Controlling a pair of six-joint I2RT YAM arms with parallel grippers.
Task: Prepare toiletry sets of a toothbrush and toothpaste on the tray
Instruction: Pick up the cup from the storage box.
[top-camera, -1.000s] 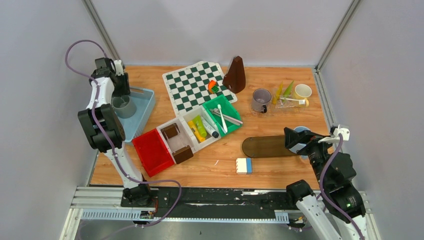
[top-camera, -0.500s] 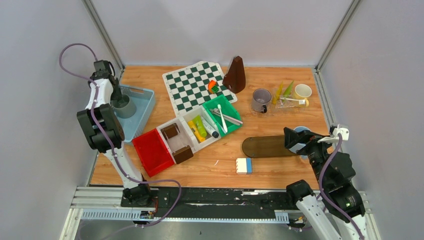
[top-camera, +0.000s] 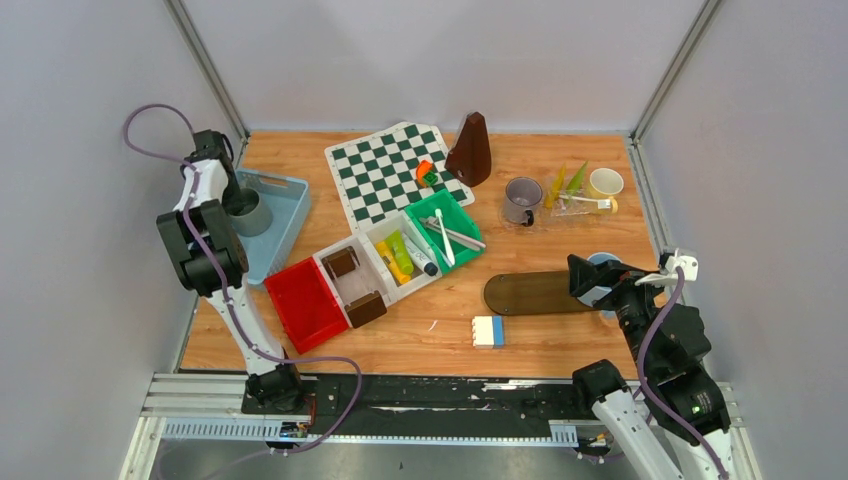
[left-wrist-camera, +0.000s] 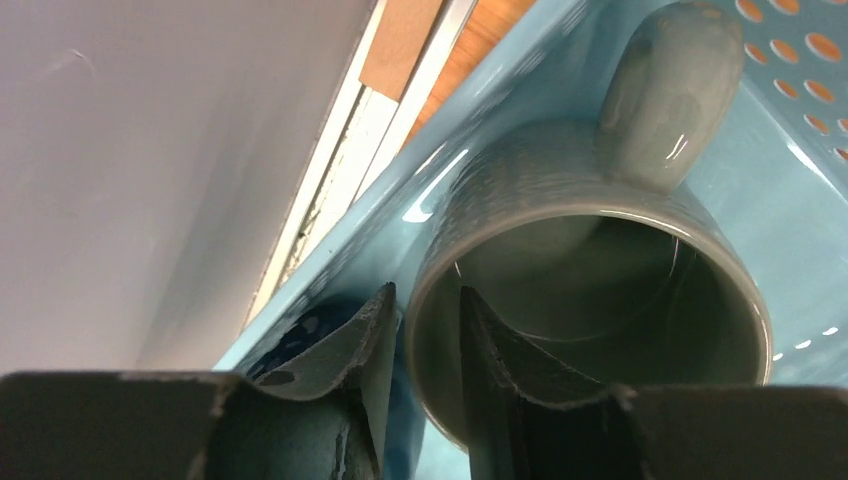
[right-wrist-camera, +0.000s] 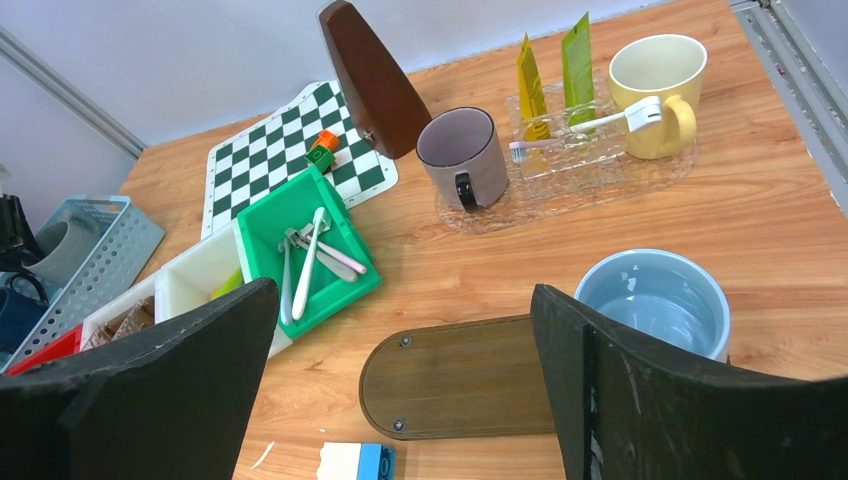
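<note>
Straddling wall of grey-green ceramic mug (left-wrist-camera: 560, 190) inside pale blue perforated plastic basket (left-wrist-camera: 800, 100): left gripper (left-wrist-camera: 425, 300) narrow, one finger inside, one outside; firm pinch not discernible. Squeeze squarely on rim, lift vertically. Right gripper (right-wrist-camera: 405, 300) wide, empty.

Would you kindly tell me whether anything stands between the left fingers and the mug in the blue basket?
Nothing visible does. The left fingers straddle the mug rim, one inside, one outside by the basket wall; whether they clamp it yet is unclear.
</note>
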